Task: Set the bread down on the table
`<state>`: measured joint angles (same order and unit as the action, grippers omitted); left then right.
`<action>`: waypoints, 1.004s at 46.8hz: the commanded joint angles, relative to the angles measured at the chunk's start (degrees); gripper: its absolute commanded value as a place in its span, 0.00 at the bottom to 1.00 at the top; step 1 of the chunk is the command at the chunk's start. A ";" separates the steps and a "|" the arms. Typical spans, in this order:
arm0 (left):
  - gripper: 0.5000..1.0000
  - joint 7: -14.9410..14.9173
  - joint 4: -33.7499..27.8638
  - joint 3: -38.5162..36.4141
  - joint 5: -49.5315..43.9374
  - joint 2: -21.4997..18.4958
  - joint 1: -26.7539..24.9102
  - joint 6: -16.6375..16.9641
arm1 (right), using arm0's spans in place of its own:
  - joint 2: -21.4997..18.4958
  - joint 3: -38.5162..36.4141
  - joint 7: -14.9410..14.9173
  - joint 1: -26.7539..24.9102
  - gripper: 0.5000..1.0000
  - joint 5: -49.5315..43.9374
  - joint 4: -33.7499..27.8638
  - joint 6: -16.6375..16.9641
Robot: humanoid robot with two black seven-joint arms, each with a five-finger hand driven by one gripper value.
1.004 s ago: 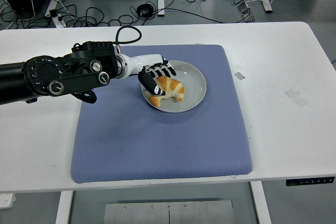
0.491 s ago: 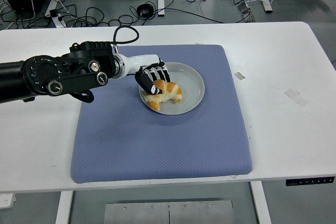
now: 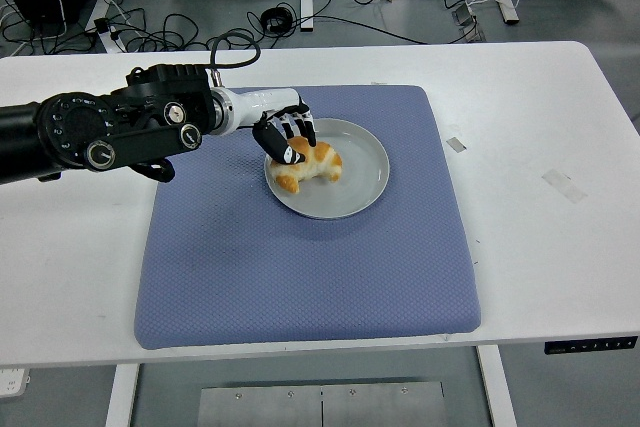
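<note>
Head view
Robot hand: the left robot hand (image 3: pixel 288 140) reaches in from the left side, its fingers (image 3: pixel 297 131) curled down over the bread; it appears to be gripping the bread from above, which suits a lift straight off the dish.
Bread: a golden croissant-like piece of bread (image 3: pixel 308 164) lies directly under and just right of the robot hand, on the left half of the plate; whether it has left the plate's floor cannot be told.
Plate: the grey plate (image 3: pixel 362 162) sits under the robot hand and extends away to its right; its raised rim is presumably why the grasp comes from overhead rather than from the side.
Mat: a blue mat (image 3: pixel 300 277) lies beneath the plate and spreads well beyond the robot hand to the front and right, cushioning the working area.
Surface: the white surface (image 3: pixel 540 127) carries the mat; bare stretches lie to the far right of the robot hand and behind its arm on the left.
Task state: judged as the grasp step; the bread is on the plate, not yet set down off it.
Right arm: not visible.
Next move, judged: raise the bread clear of the rim before carrying it sideways.
</note>
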<state>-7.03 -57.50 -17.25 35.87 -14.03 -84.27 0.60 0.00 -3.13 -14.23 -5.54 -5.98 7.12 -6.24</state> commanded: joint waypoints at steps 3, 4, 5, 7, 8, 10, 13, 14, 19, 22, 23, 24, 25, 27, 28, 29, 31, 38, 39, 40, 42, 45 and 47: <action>0.00 0.00 1.95 0.29 -0.01 -0.82 -1.07 -0.25 | 0.00 -0.03 0.00 0.00 1.00 0.00 0.00 0.00; 0.00 0.00 2.04 0.29 -0.01 -1.17 -1.16 -0.34 | 0.00 -0.03 0.00 0.00 1.00 0.00 0.00 0.00; 0.00 0.00 2.13 0.37 -0.01 -1.52 -1.16 -0.51 | 0.00 -0.03 0.00 0.00 1.00 0.00 0.00 0.00; 0.00 0.08 2.31 0.29 -0.01 -1.88 -1.42 -0.60 | 0.00 -0.03 0.00 0.00 1.00 0.00 0.00 0.00; 0.00 0.00 2.40 0.29 -0.01 -1.96 -1.51 -0.60 | 0.00 0.05 0.00 0.00 1.00 0.00 0.00 0.00; 0.00 0.08 3.01 0.29 -0.01 -2.05 -1.51 -0.60 | 0.00 -0.03 0.00 0.00 1.00 0.00 0.00 0.00; 0.00 0.17 3.89 0.20 -0.01 -2.05 -1.34 -0.69 | 0.00 -0.03 0.00 0.00 1.00 0.00 0.00 0.00; 0.00 0.17 3.98 0.29 -0.01 -2.14 -1.25 -0.69 | 0.00 -0.03 0.00 0.00 1.00 0.00 0.00 0.00; 0.00 0.17 4.15 0.20 -0.01 -3.72 -1.16 -0.69 | 0.00 -0.03 0.00 0.00 1.00 0.00 0.00 0.00; 0.00 0.17 4.24 0.11 -0.01 -4.34 -0.99 -0.69 | 0.00 -0.03 0.00 0.00 1.00 0.00 0.00 0.00; 0.00 0.17 4.24 0.11 -0.01 -4.42 -0.90 -0.69 | 0.00 -0.03 0.00 0.00 1.00 0.00 0.00 0.00; 0.00 0.26 4.33 0.11 -0.01 -4.42 -0.81 -0.69 | 0.00 0.05 0.00 0.00 1.00 0.00 0.00 0.00; 0.00 0.26 4.42 0.02 -0.01 -4.51 -0.72 -0.69 | 0.00 0.06 0.00 0.00 1.00 0.00 0.00 0.00; 0.00 0.35 4.85 0.02 -0.01 -4.60 -0.55 -0.69 | 0.00 0.05 0.00 0.00 1.00 0.00 0.00 0.00; 0.00 0.35 5.12 0.02 -0.01 -4.69 -0.46 -0.69 | 0.00 -0.03 0.00 0.00 1.00 0.00 0.00 0.00; 0.00 0.43 5.29 0.02 -0.01 -4.78 -0.37 -0.69 | 0.00 -0.03 0.00 0.00 1.00 0.00 0.00 0.00; 0.00 0.52 5.65 0.02 -0.01 -5.13 -0.28 -0.78 | 0.00 0.05 0.00 0.00 1.00 0.00 0.00 0.00; 0.00 0.79 6.52 0.11 -0.01 -6.27 0.33 -0.78 | 0.00 -0.03 0.00 0.00 1.00 0.00 0.00 0.00; 0.00 0.79 6.70 0.11 -0.01 -6.36 0.51 -0.78 | 0.00 0.05 0.00 0.00 1.00 0.00 0.00 0.00; 0.00 0.79 6.79 0.11 -0.01 -6.36 0.77 -0.87 | 0.00 -0.03 0.00 0.00 1.00 0.00 0.00 0.00; 0.00 0.79 7.05 0.20 -0.01 -6.36 1.30 -0.78 | 0.00 -0.03 0.00 0.00 1.00 0.00 0.00 0.00; 0.00 0.87 8.02 0.20 -0.01 -6.53 2.09 -0.78 | 0.00 -0.03 0.00 0.00 1.00 0.00 0.00 0.00; 0.00 0.87 8.98 0.29 -0.01 -6.71 2.79 -0.78 | 0.00 -0.03 0.00 0.00 1.00 0.00 0.00 0.00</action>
<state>-6.17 -49.67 -17.04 35.86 -20.52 -82.37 -0.21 0.00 -3.16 -14.24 -5.54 -5.98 7.12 -6.24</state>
